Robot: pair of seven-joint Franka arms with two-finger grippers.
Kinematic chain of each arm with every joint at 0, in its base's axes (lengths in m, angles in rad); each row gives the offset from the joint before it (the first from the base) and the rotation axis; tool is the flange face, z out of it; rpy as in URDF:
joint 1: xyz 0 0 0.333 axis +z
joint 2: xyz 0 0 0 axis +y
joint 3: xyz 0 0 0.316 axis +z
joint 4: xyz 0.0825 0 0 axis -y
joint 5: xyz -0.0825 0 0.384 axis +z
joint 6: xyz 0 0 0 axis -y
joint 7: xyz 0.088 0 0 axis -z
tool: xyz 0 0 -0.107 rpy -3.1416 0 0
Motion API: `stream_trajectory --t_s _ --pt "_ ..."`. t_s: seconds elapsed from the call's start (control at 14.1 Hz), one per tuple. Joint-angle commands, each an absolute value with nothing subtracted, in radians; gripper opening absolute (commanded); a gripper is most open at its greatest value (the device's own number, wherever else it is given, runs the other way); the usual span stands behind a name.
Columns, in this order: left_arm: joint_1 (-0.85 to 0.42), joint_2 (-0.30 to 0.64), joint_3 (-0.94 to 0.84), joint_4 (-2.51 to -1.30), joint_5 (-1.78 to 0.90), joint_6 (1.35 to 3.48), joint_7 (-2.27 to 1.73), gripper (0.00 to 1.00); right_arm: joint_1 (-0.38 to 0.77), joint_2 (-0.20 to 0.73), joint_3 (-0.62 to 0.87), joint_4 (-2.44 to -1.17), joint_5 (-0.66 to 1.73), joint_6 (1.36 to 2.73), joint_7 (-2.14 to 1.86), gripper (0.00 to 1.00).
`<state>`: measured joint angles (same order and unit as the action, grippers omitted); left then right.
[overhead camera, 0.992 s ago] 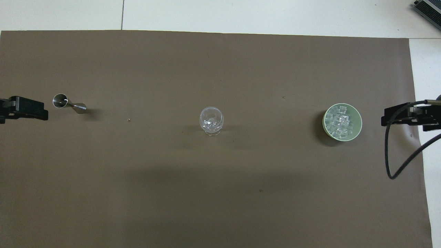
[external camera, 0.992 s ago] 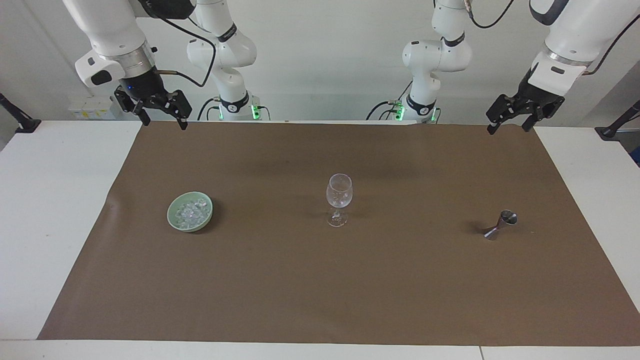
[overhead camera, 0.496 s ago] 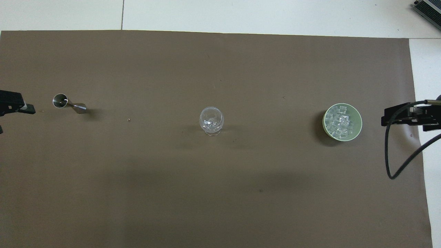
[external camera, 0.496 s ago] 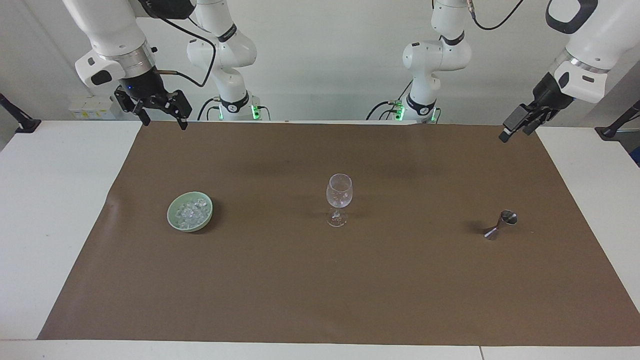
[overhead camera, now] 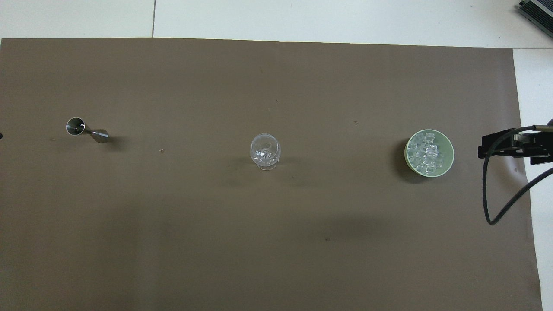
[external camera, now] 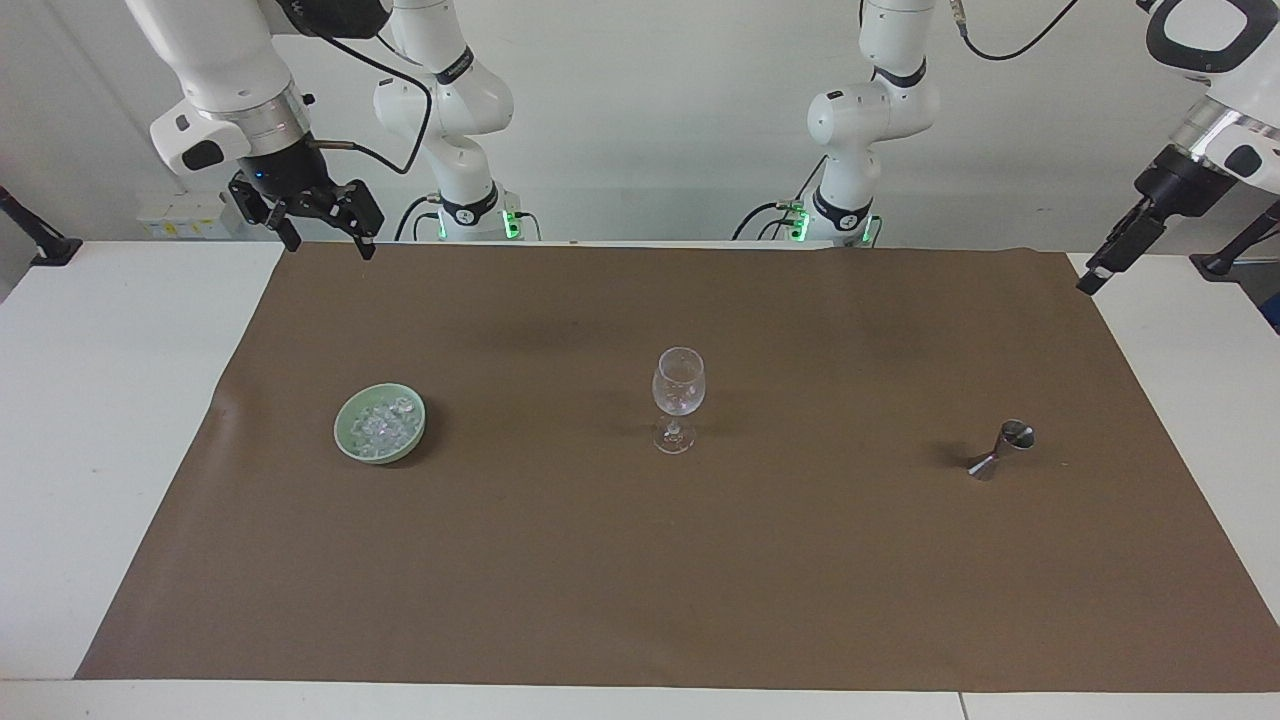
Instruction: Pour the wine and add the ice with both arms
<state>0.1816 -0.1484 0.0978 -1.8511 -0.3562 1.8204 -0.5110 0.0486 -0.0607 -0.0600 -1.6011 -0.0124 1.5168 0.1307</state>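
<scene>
Facing view: both claws, left point(external camera: 1092, 277) and right point(external camera: 322, 238), open, empty, above brown mat point(external camera: 640, 560).

White table under a brown mat, plain pale wall

Brown paper mat point(external camera: 640, 560) covers most of the white tabletop point(external camera: 110, 400), bare white margins at both ends and along the far edge; a seam point(overhead camera: 154, 19) splits the white top there. Mat edge slightly wavy near one end. Pale wall point(external camera: 650, 120) at the robots' end, evenly lit, soft shadows on the mat. Black clamp-like brackets point(external camera: 35, 235) at the table's corners by the wall. A dark ribbed object point(overhead camera: 538, 11) sits at one far corner
</scene>
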Motion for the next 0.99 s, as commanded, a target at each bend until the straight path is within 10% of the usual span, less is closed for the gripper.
stream_trajectory --t_s 0.0,0.92 --pt "0.189 -0.166 0.087 -1.933 -0.388 1.916 -0.647 1.00 0.048 -0.086 -0.058 -1.629 0.005 1.517 0.144 1.00" --pt "0.413 0.028 0.086 -2.049 -0.813 2.101 -0.873 1.00 0.048 -0.086 -0.058 -1.629 0.005 1.517 0.144 1.00"
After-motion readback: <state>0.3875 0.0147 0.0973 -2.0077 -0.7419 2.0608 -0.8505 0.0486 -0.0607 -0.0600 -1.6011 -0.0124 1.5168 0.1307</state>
